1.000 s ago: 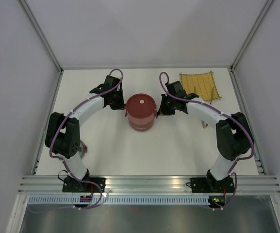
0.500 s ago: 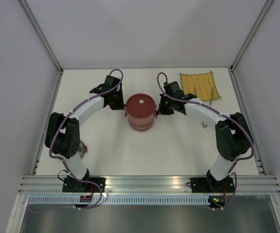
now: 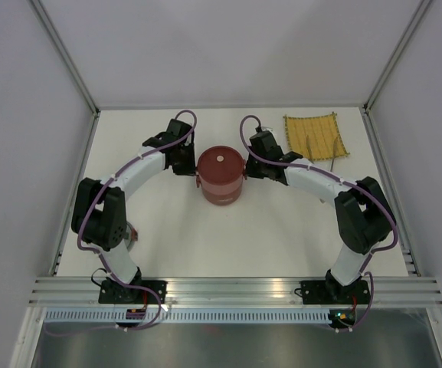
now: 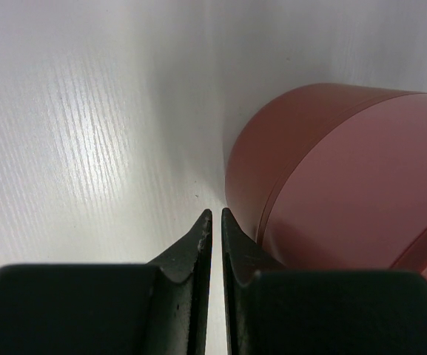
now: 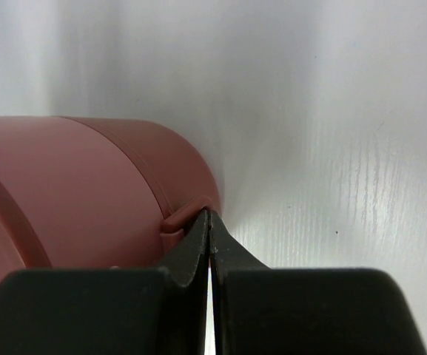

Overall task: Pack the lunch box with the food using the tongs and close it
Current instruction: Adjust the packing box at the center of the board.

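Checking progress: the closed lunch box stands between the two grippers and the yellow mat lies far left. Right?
No: the mat lies far right, per the top view. The closed lunch box does stand between the left gripper and right gripper.

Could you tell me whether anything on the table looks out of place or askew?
Nothing clearly stands out. The lunch box stands upright, lid on, between the left gripper and right gripper. The mat lies slightly skewed at the far right. A reddish thing under the left arm is too hidden to judge.
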You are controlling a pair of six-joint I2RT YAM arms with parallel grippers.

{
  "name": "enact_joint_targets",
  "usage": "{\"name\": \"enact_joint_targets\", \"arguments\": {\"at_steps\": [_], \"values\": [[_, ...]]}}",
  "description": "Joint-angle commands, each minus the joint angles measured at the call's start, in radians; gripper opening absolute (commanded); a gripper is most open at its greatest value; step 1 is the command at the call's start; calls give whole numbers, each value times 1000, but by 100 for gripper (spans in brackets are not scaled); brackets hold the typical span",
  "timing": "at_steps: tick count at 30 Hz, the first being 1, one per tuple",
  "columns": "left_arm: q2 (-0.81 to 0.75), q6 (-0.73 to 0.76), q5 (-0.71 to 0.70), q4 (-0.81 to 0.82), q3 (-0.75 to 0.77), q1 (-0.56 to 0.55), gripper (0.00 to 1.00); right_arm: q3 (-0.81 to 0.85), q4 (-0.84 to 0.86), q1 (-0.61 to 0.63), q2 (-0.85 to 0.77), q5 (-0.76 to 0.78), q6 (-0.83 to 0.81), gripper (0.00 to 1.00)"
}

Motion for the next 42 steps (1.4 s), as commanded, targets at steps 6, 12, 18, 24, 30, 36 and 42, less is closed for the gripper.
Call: {"name": "enact_joint_targets", "arguments": {"at_steps": [6,12,18,24,30,36,42], "values": [[1,17,-26,17,8,-35,14,16,-130,29,23,158,-63,1],[-8,12,-60,12,5,-33,14,-25,-108,-45,-29,28,-46,0],[-7,5,-58,12,11,-33,14,-44,-75,-89,-39,-28,-42,0],[-8,5,-57,10,14,-33,14,-53,-40,-89,-31,-63,-34,0],[4,1,-45,10,20,-33,13,-58,69,-89,-5,-153,-2,0],[3,8,-46,12,24,-33,13,-46,158,-82,44,-221,21,1],[15,12,-34,12,34,-33,13,-6,185,-33,90,-267,-2,0]]}}
